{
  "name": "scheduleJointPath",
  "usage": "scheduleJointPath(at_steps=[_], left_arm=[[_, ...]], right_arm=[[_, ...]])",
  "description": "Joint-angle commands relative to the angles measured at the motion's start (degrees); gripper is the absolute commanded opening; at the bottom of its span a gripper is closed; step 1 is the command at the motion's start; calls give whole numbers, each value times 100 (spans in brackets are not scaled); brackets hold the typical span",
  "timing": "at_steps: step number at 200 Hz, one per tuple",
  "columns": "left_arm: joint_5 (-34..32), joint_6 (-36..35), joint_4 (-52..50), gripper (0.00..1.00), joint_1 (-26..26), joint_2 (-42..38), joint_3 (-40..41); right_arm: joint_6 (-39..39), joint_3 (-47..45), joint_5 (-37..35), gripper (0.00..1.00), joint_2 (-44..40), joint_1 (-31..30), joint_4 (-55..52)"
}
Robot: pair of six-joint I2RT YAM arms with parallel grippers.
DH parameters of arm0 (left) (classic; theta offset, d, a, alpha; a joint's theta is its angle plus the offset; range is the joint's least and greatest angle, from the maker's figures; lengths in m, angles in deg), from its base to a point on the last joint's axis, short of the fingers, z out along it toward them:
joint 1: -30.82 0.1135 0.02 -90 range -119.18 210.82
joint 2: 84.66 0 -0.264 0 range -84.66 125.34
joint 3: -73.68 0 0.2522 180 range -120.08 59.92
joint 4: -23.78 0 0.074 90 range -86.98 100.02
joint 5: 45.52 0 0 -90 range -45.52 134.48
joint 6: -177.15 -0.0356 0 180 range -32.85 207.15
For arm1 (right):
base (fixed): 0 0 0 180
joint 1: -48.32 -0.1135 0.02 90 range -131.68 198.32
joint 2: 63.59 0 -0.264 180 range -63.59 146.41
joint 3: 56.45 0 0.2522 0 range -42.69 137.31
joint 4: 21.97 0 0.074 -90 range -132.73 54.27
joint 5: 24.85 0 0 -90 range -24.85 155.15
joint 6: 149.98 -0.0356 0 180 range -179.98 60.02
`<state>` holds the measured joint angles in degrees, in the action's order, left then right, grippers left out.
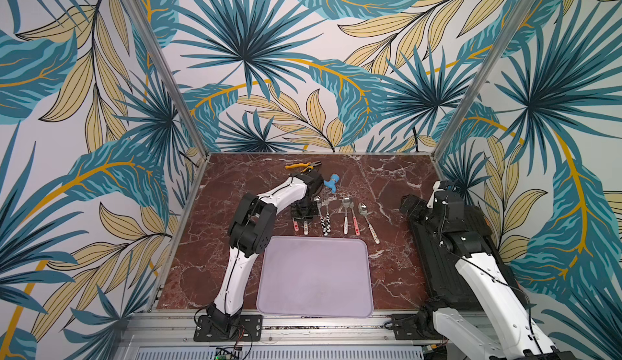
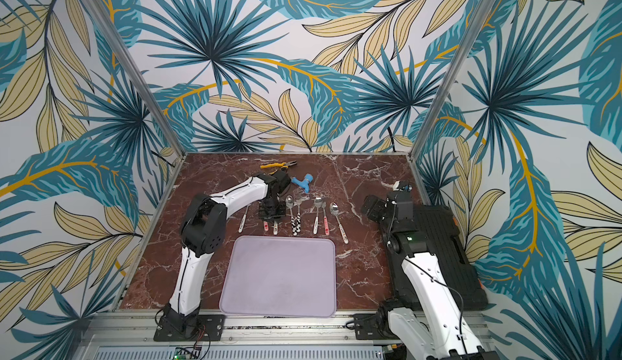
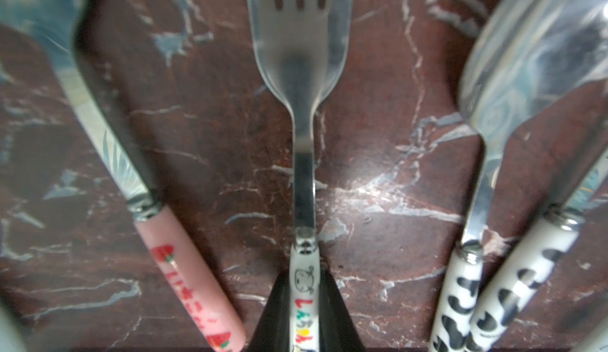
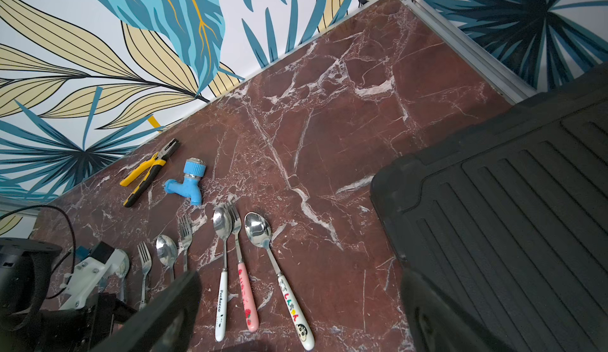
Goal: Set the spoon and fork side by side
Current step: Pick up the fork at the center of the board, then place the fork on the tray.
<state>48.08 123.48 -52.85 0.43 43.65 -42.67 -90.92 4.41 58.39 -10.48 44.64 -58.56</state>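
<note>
Pink-handled spoon [image 3: 184, 278] is lying just beside the white-handled fork [image 3: 299, 54], whose handle we are clamping in our left gripper [image 3: 304, 314]. Cow-patterned cutlery [image 3: 457, 301] is lying next along. We are holding our right gripper [image 4: 297, 314] spread and empty near the black case [image 4: 510, 202].

Both top views look steeply down; left wrist view hugs the white-handled steel fork [image 3: 301, 70] beyond the left gripper [image 3: 303, 287]; right wrist sees it farther off.

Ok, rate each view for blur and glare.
Left wrist: the fork is soft at its tines, the pink handle and spoon bowl blurrier, a glare patch on the marble. Right wrist: cutlery sharp, its own near fingers blurred. In both top views: even light, cutlery small.
</note>
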Motion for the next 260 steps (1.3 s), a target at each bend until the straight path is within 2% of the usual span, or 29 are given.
scheduleJointPath(at_steps=[1,74,101,207,260], left_arm=[[-250,-238,-159,0,-3,34,-102],[-456,-671,-290,0,-219,-859,-70],[-477,-759,-368,0,-360,-1316,293],[-353,-378,202,0,-743,-3914,3626],[-198,-287,698,0,-756,-4561,4989]], right_arm=[[-59,-114,1,100,-106,12,-11],[-71,-125,42,99,-37,16,-2],[-83,-125,74,100,7,17,7],[-96,-123,124,99,174,17,30],[-75,-131,88,100,179,17,24]])
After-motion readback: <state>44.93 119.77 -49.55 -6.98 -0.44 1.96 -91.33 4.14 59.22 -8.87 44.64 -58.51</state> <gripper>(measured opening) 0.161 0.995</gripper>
